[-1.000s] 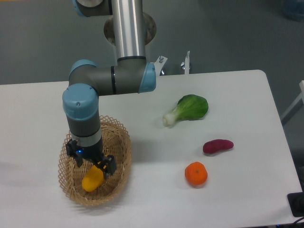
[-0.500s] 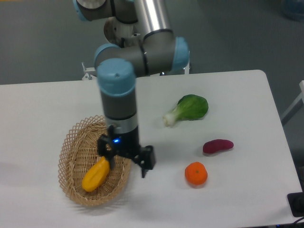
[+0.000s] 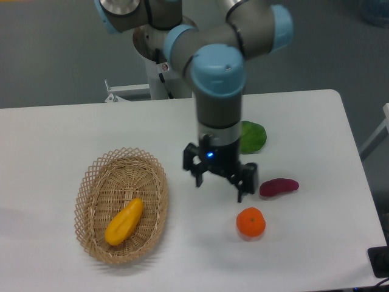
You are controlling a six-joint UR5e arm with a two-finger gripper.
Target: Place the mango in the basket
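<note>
The yellow-orange mango [image 3: 124, 221] lies inside the tan wicker basket [image 3: 92, 186] at the left front of the table. Nothing touches it. My gripper [image 3: 220, 187] hangs well to the right of the basket, above the table's middle, open with nothing between its fingers. It sits just left of the purple tuber and above the tangerine.
A round orange tangerine [image 3: 250, 222] lies right of centre near the front. A purple tuber [image 3: 279, 187] lies beside it to the right. A green leafy vegetable [image 3: 253, 136] is partly hidden behind my arm. The table's right edge runs past the tuber.
My gripper let go of the mango in the basket, lifted out and swung right across the table to near the tangerine. The mango stayed in the basket.
</note>
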